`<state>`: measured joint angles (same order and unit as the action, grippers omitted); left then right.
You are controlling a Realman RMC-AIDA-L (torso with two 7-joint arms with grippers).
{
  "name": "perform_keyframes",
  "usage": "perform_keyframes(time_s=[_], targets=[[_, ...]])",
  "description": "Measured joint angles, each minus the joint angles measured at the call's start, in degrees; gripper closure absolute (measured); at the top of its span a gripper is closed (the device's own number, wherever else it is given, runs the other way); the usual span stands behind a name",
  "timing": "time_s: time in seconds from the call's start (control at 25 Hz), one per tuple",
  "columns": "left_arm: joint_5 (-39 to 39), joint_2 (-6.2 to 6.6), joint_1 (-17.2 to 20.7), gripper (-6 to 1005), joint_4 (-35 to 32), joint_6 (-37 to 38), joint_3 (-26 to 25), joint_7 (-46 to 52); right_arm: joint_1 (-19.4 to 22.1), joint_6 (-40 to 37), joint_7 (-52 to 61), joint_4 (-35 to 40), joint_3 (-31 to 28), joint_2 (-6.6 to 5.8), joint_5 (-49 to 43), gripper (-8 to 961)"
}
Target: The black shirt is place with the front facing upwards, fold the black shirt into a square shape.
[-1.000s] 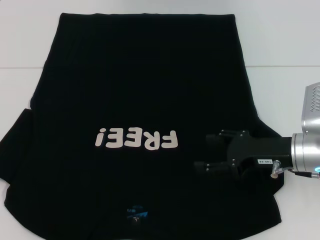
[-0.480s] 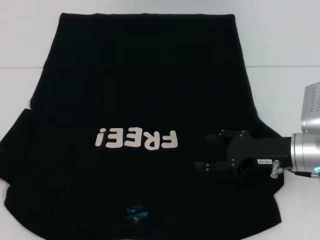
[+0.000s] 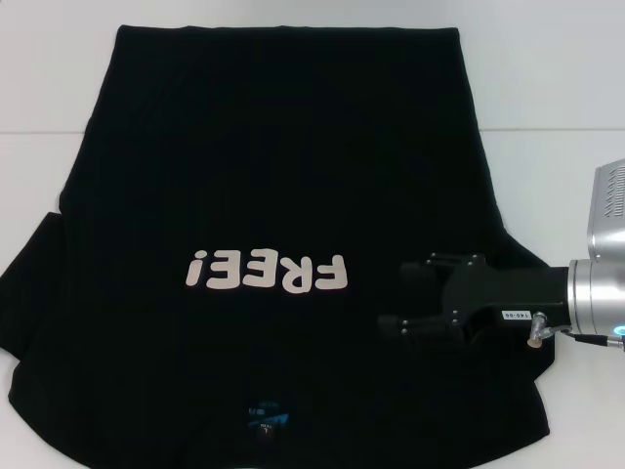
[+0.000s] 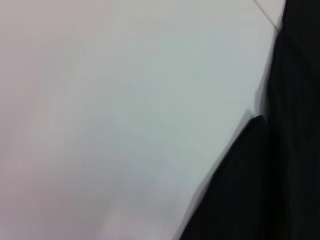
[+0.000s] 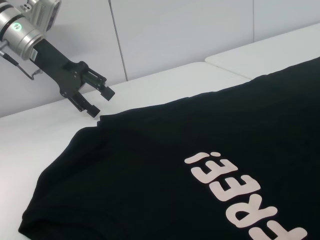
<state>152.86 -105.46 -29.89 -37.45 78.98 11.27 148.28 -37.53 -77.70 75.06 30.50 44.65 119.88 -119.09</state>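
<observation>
Black cloth covers most of the white bench [image 3: 547, 88]: one black shirt [image 3: 283, 176] lies spread flat with its front up, its single line of white letters "FREE!" [image 3: 268, 273] reading upside down from the head view and one small blue neck label [image 3: 267, 420] near the bench's near edge. Two grippers show in all. The right gripper [image 3: 398, 295] reaches in from the right edge of the bench over the shirt's right sleeve area, its two black fingers spread wide apart and holding nothing; whether the fingertips touch the cloth cannot be told. The left gripper [image 5: 101, 103] appears only in the right wrist view, poised just beyond the tip of the shirt's left sleeve above bare bench, its fingers parted and empty. The head view cuts off the shirt's neck edge and left sleeve at the frame edge, and the label's print is too small to read. The left wrist view shows only plain white bench and one dark edge of the shirt.
</observation>
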Motion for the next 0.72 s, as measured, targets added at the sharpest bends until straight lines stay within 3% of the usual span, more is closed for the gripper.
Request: perform_keyframes(time_s=[0.72], targets=[[1.1, 0.04, -0.24, 68, 1.41, -1.15, 0.17, 2.77, 0.0, 0.01, 0.0, 0.0, 0.35, 0.0, 0.0, 31]])
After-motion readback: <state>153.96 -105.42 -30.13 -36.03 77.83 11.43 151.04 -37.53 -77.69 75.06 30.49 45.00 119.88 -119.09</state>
